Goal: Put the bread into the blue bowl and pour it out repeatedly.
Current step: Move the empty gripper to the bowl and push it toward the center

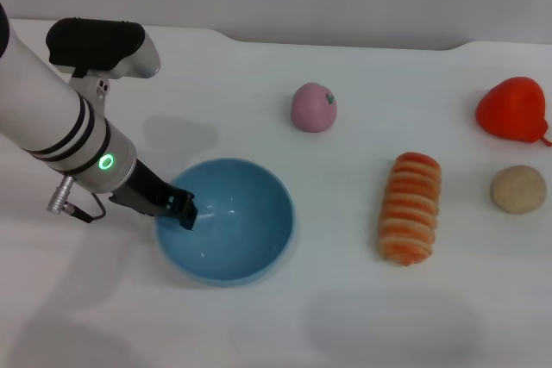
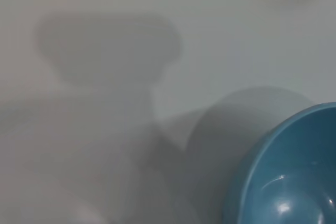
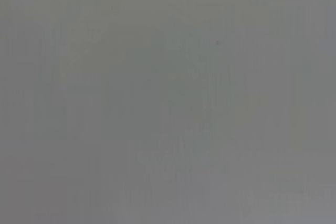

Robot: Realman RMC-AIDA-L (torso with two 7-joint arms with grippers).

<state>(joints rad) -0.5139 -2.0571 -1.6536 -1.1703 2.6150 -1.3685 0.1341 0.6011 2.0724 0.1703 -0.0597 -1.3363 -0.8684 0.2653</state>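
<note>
The bread (image 1: pixel 410 208) lies flat on the white table (image 1: pixel 345 316), ribbed side up, well to the right of the blue bowl (image 1: pixel 233 239) and apart from it — so at this moment it is out of the bowl, not in it. The bowl sits upright on the table with its glossy inside bare; the left wrist view shows the same blue rim (image 2: pixel 273 145) and nothing inside it. The left gripper (image 1: pixel 179 209) is at the bowl's left rim, its dark fingertips reaching over the edge, which looks like the hold one would want for tipping the bowl. Whether the fingers are actually clamped on the rim or only resting beside it I cannot tell, since the tips are small and dark against the blue. The left arm comes in from the upper left, low over the table, and casts a broad shadow beside the bowl. My reading is that the bowl has been emptied and set level, and the bread now needs to go back in — a job that would suit the right arm, as the bread lies on that side. The right gripper is not visible in any view, and its wrist camera shows only a plain grey field. Beyond the bread sit a small beige ball (image 1: pixel 518 189) and a red toy fruit (image 1: pixel 512 108); a pink toy fruit (image 1: pixel 313 107) stands behind the bowl, clear of both.
</note>
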